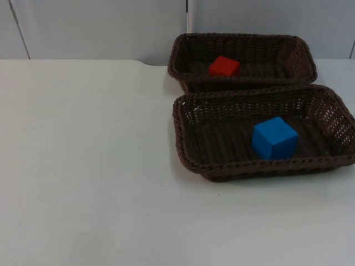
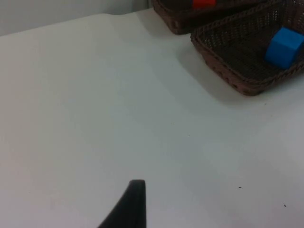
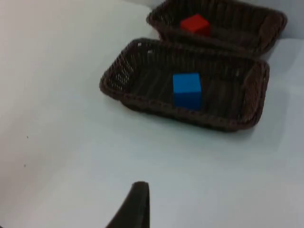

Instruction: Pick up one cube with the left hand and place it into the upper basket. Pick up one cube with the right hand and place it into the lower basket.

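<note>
Top view: two brown wicker baskets sit side by side, touching along their long rims. The upper basket (image 1: pixel 294 52), nearer the grey partition wall (image 1: pixel 100 27), holds a red cube (image 1: pixel 224 66) resting on its floor toward the end away from the lower basket's blue cube. The lower basket (image 1: pixel 186 133) holds that blue cube (image 1: pixel 274 138), which sits near the basket's front rim (one corner turned toward the camera). Each basket carries one cube.

Beside the lower basket, on its open side, the white surface (image 1: pixel 83 166) stretches wide and bare, with more room in front of the basket's front rim. The upper basket's far rim stands close to the surface's back edge at the wall.

In the left wrist view a black fingertip of the left gripper (image 2: pixel 127 206) hangs over the surface well apart from the lower basket; the right gripper (image 3: pixel 133 206) likewise hangs well in front of it. Whether either gripper's fingers are spread or closed, I cannot tell.
</note>
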Robot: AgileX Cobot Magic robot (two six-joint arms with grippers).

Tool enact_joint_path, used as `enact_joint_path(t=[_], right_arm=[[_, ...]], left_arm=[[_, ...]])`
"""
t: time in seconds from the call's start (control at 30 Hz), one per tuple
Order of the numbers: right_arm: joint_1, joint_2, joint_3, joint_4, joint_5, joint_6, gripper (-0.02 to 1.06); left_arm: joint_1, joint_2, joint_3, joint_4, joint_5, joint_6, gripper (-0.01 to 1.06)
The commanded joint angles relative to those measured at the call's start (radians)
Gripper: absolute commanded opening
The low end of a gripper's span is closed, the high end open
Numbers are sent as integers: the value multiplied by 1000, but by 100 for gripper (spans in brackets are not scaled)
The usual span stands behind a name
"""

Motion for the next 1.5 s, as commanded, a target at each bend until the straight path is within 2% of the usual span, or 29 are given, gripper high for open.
enact_joint_path(t=[0.0, 0.1, 0.9, 1.0, 1.07, 1.47], right_arm=[[-2, -2, 33, -1, -15, 5, 90], [-2, -2, 85, -1, -80, 37, 90], [-2, -2, 87, -1, -80, 37, 90], [-2, -2, 87, -1, -80, 37, 93], [-2, -2, 87, -1, -80, 32, 105], [-2, -2, 87, -1, -80, 32, 105]], left_arm=[[-1, -4, 4, -3, 4, -6, 105], [-1, -4, 4, -3, 4, -6, 105], [-1, -4, 4, -3, 4, -6, 105], [-1, -4, 4, -3, 4, -6, 105], [-1, -4, 4, -3, 4, -6, 105], [-1, -4, 4, -3, 4, -6, 105]])
